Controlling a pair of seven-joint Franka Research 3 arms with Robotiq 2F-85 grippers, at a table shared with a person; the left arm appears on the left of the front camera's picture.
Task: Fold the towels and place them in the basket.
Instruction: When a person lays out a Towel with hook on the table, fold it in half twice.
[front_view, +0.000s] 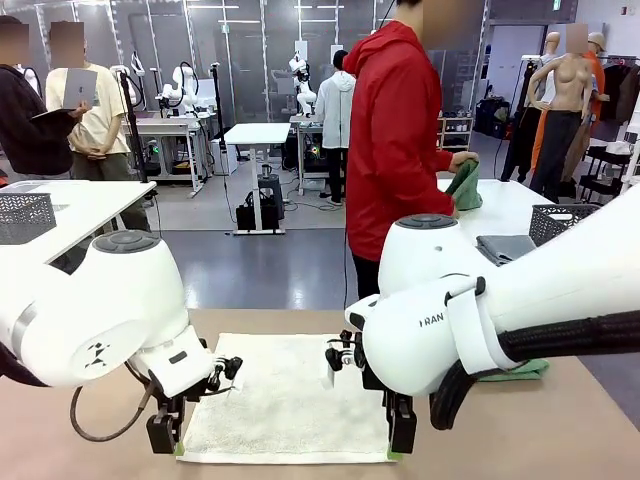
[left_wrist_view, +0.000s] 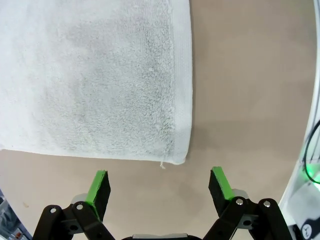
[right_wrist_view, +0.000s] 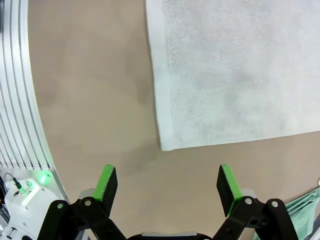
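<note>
The white towel (front_view: 285, 400) is lying spread flat on the table (front_view: 560, 430), in the middle between the two arms, with its long near edge facing the robot. That makes both near corners easy to reach at once. The left gripper (front_view: 168, 440) is hanging at the near left corner with its jaws wide apart and nothing between them. In its wrist view the green pads (left_wrist_view: 100, 186) are sitting just short of the corner, over bare table and not touching the cloth. The right gripper (front_view: 400, 440) is doing the same at the near right corner, jaws spread and empty, with the hem lying just beyond its fingertips. This paired stance is probably setting up a two-handed pinch, so that the near edge can be lifted and carried to the far edge for a fold. Each gripper is likely needing to move forward and down before closing, or it will be nipping only table. The green towel (front_view: 520, 370) is lying on the right side of the table, partly hidden behind the right arm, apparently waiting its turn. A basket (front_view: 565, 222) is sitting on a white table far right, well apart from both towels, and neither towel is folded yet. Beside it, a person's hand (front_view: 465, 160) is holding a green cloth (front_view: 462, 190).
</note>
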